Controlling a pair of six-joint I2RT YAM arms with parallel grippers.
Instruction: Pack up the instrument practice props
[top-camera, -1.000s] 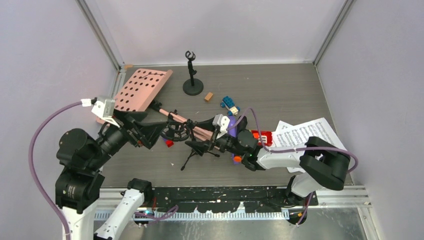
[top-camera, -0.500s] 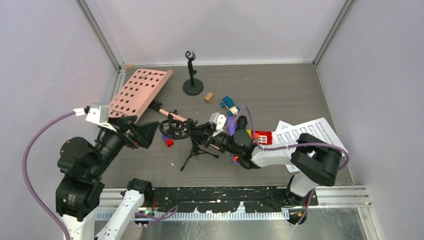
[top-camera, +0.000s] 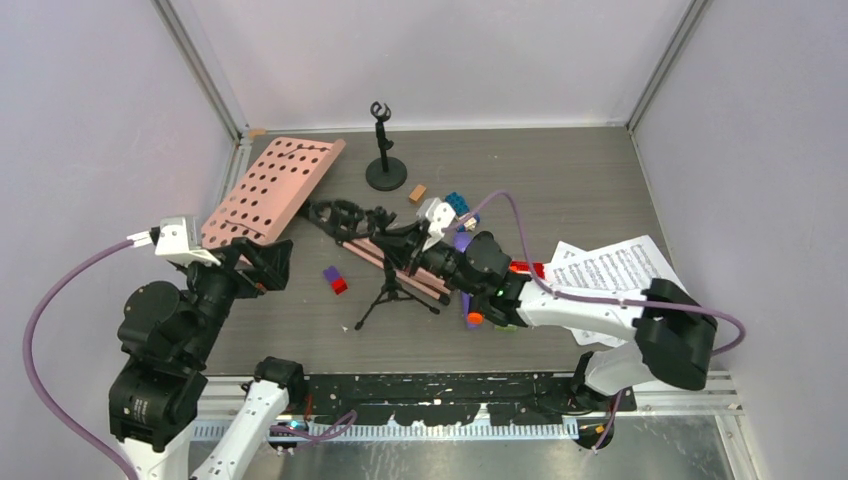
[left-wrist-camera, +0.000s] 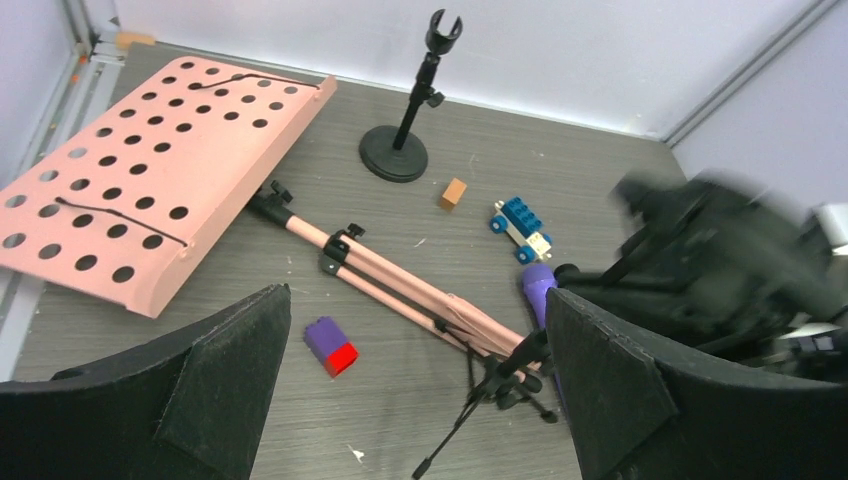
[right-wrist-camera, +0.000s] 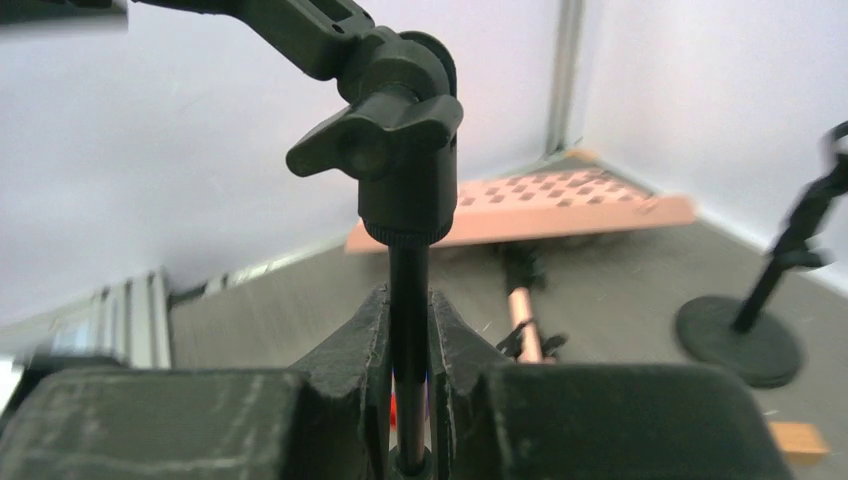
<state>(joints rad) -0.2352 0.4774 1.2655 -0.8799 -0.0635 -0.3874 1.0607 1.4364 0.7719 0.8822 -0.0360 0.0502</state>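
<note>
Grey tabletop (top-camera: 580, 190), two black mic supports (top-camera: 385, 172)

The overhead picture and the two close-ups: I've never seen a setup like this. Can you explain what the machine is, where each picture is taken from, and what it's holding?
The machine is two robot arms bolted at the near edge of a table. The wide picture comes from a fixed camera above and behind them. The other two come from a camera on each wrist, so each shows its own fingers. On the table lie a pink perforated music holder, a round-based mic support, printed note sheets, a blue toy car and a purple-and-red brick. The left fingers stand wide open and hold nothing. The right fingers are shut on the thin shaft of a black mic support.
</note>
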